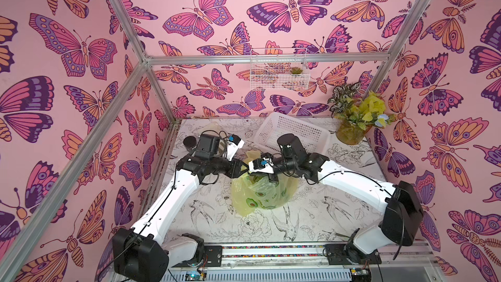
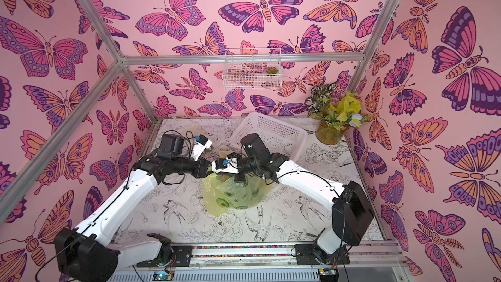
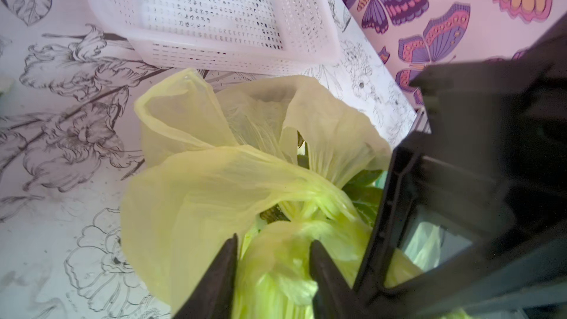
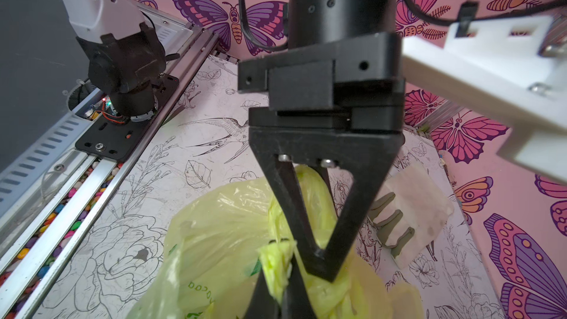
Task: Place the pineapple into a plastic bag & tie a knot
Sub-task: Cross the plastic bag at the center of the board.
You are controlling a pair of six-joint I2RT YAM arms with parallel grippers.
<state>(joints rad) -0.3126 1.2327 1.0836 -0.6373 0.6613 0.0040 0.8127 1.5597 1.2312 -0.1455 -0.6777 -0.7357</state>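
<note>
Table [image 1: 339, 212]: flat top printed with line drawings of birds and flowers, enclosed by butterfly-patterned walls.
Left arm [image 1: 173, 199]: reaches in over the table centre, wrist above the bag mouth.
Right arm [image 1: 360, 185]: reaches in from the opposite side, and its wrist meets the left one over the bag.
Plastic bag [image 1: 260, 196]: yellow-green with avocado prints. It sits bulging at mid-table between the two arms, seen in both top views [image 2: 230, 193].
White basket [image 1: 292, 131]: perforated and tilted on the table just behind the bag, not touching it in the left wrist view [image 3: 214, 10].
Vase of foliage [image 1: 349, 131]: stands in the far corner, well apart from the bag.
Wire wall basket [image 1: 279, 69]: fixed to the rear wall, with a small succulent [image 1: 295, 71] inside.
Bag handle [image 3: 171, 112]: one loop stands open and slack on the basket side.
Pineapple [image 3: 365, 191]: inside the bag, with only green leaves showing at the mouth.
Left gripper [image 3: 274, 239]: jaws drawn in on a bunched fold of the bag. In the left wrist view its tips are apart.
Right gripper [image 4: 277, 274]: jaws together, pinching a thin twisted strand of the bag.
Knot [image 3: 306, 210]: the plastic is gathered and crossed at the mouth. Whether it is tight cannot be told.
</note>
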